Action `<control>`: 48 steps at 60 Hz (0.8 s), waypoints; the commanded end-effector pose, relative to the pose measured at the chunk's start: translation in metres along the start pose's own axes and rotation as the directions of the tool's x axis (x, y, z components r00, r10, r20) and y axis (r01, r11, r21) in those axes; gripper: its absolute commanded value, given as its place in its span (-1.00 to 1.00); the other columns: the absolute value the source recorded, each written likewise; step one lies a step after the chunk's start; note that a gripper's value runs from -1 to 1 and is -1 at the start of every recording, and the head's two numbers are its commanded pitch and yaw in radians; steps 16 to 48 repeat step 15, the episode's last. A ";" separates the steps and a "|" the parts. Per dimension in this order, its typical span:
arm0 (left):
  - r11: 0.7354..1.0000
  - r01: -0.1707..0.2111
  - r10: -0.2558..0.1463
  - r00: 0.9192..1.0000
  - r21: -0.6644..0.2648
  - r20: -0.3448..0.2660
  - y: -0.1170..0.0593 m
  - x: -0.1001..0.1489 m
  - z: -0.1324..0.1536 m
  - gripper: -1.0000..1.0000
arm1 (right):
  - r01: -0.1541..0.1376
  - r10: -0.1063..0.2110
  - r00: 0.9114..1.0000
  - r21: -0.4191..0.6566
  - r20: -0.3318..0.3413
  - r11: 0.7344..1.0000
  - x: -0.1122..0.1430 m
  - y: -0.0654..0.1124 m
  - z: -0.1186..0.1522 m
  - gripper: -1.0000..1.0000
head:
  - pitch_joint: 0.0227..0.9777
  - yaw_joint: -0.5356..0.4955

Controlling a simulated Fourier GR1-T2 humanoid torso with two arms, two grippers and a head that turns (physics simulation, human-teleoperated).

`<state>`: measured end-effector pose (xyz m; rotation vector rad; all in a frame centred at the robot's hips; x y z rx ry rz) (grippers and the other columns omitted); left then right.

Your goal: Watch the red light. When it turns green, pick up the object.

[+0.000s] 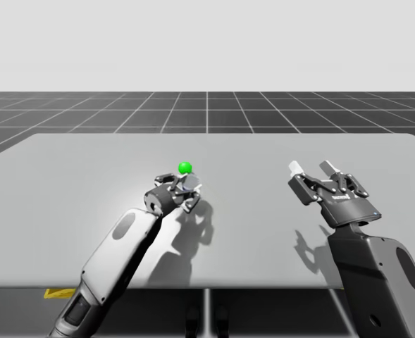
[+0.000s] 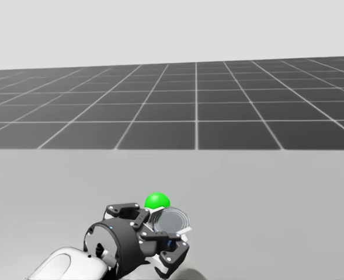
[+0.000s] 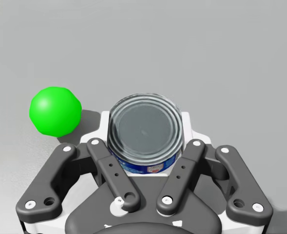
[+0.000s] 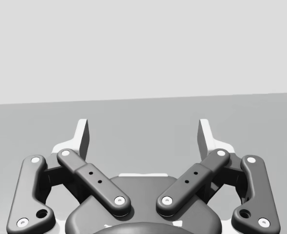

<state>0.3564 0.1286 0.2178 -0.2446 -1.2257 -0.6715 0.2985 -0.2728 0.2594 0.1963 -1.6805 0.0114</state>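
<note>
Beside the green light [image 3: 54, 111], a short silver can [image 3: 145, 127] sits on the bench [image 3: 206, 58], the robot's left end effector [image 3: 144, 123] closed on both its sides. A straight, level lift, grip firm, looks best; the right end effector [image 4: 144, 131] hangs wide open, empty.

Green light [image 3: 54, 111] beside squat silver can [image 3: 145, 129]

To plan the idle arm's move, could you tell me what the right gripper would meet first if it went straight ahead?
Probably nothing: ahead of the open right gripper the right wrist view shows bare table up to its far edge, though depth is unclear.
</note>
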 end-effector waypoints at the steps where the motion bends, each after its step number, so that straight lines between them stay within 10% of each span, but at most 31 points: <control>1: 0.994 0.108 -0.104 0.985 -0.019 0.136 0.007 0.063 0.013 1.00 | -0.013 0.013 1.000 0.006 0.006 1.000 0.000 0.000 0.000 -1.00 | -0.18 0.22; 15: 0.981 0.139 -0.174 0.940 0.136 0.294 0.021 0.127 0.042 1.00 | -0.023 0.023 1.000 -0.005 0.021 1.000 -0.002 0.000 -0.001 -1.00 | -0.19 0.22; 48: 0.981 0.139 -0.174 0.940 0.136 0.294 0.021 0.127 0.042 1.00 | -0.023 0.023 1.000 -0.005 0.021 1.000 -0.002 0.000 -0.001 -1.00 | -0.19 0.22</control>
